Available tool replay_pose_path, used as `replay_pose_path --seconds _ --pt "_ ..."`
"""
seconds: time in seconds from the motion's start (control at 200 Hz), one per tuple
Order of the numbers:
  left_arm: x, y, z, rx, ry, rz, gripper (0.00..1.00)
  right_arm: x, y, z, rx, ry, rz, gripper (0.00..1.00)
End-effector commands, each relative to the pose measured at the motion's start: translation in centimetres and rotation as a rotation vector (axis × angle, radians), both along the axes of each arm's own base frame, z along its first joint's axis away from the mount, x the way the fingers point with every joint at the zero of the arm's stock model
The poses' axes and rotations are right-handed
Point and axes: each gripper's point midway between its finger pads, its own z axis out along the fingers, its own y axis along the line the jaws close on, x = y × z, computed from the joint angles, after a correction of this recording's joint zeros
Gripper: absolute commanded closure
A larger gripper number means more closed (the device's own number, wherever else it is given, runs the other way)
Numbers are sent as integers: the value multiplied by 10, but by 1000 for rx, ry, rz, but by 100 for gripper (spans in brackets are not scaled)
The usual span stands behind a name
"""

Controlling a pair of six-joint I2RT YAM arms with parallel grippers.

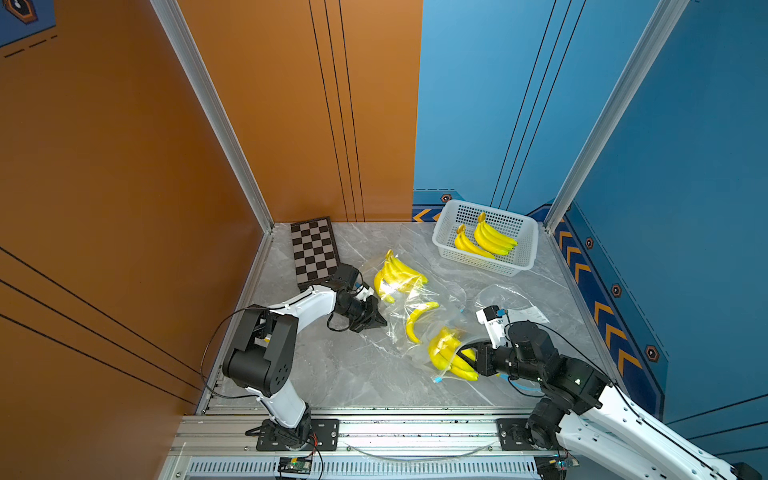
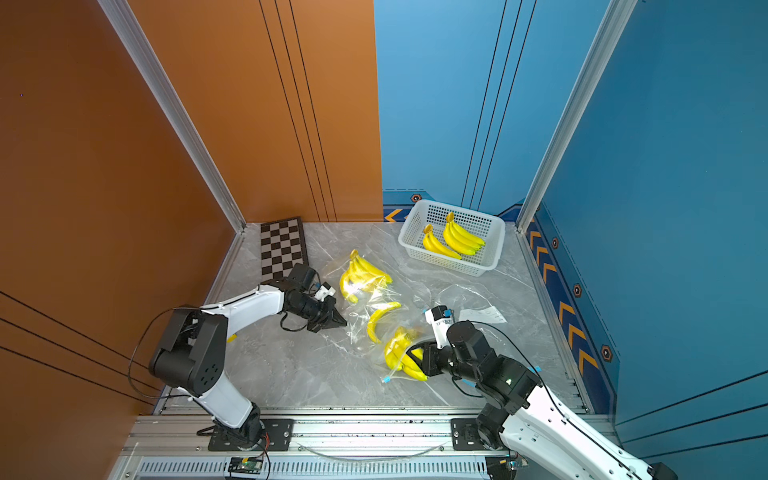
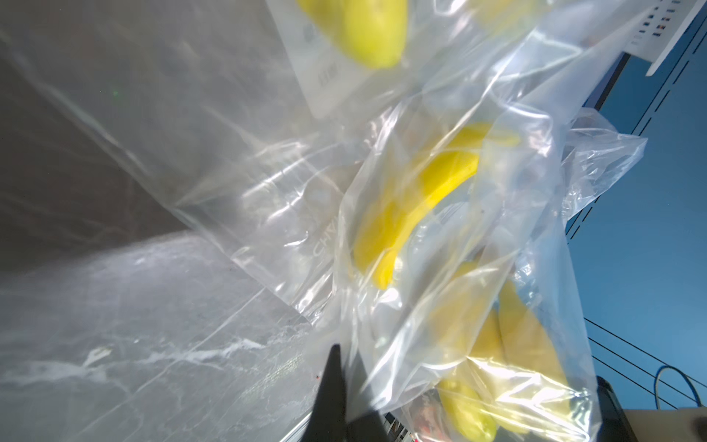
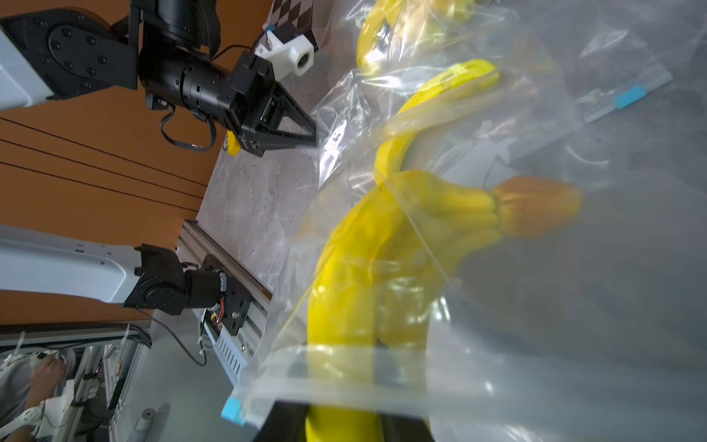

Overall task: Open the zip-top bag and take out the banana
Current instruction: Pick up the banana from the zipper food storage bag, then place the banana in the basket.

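A clear zip-top bag [image 1: 415,340] lies crumpled mid-table with a yellow banana bunch [image 1: 444,351] [image 4: 363,275] inside. My right gripper [image 1: 463,357] [image 4: 344,428] reaches in through the bag's mouth and is shut on one banana of that bunch. The blue zip slider [image 4: 233,411] sits at the mouth's corner. My left gripper [image 1: 383,323] [image 3: 346,367] is shut on the bag's far plastic edge. A single banana [image 1: 419,320] lies under plastic between the two grippers; I cannot tell whether it is in the same bag.
Another bagged banana bunch [image 1: 397,274] lies further back. A white basket [image 1: 525,253] at the back right holds two bunches. A folded chessboard [image 1: 313,253] sits back left. An empty bag with a paper label [image 1: 534,313] lies by the right arm.
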Motion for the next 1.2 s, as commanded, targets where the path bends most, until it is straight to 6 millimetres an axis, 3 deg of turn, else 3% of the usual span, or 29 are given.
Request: replay_pose_path --seconds 0.0,0.135,0.165,0.255,0.43,0.606,0.691,0.781,0.851,0.961,1.031,1.131,1.196 --pt "25 23 10 41 -47 100 100 -31 -13 28 52 68 41 76" --pt "37 40 9 55 -43 163 100 -48 -10 36 136 132 81 75" --pt "47 39 18 44 -71 166 100 -52 -8 36 148 147 92 76" --pt "50 43 19 45 -71 180 100 -57 -9 49 193 141 102 76" --pt "45 49 12 56 -50 198 100 -51 -27 115 292 -36 26 76" --pt "37 52 2 65 -21 197 100 -23 -34 169 270 -227 -60 73" --pt "35 51 1 57 -14 192 100 14 -51 180 158 -334 -228 70" --pt "31 47 2 52 -13 179 100 65 -78 178 15 -387 -476 71" --pt "25 43 1 51 -11 166 100 107 -85 172 -60 -390 -575 70" --pt "15 38 -1 52 2 146 100 184 -102 160 -15 -359 -707 69" --pt "7 36 -5 60 12 139 100 233 -117 164 57 -384 -763 70" --pt "-2 32 -8 68 23 125 100 296 -134 148 72 -368 -807 70" --pt "-7 30 -9 74 24 116 100 328 -137 136 80 -358 -793 60"
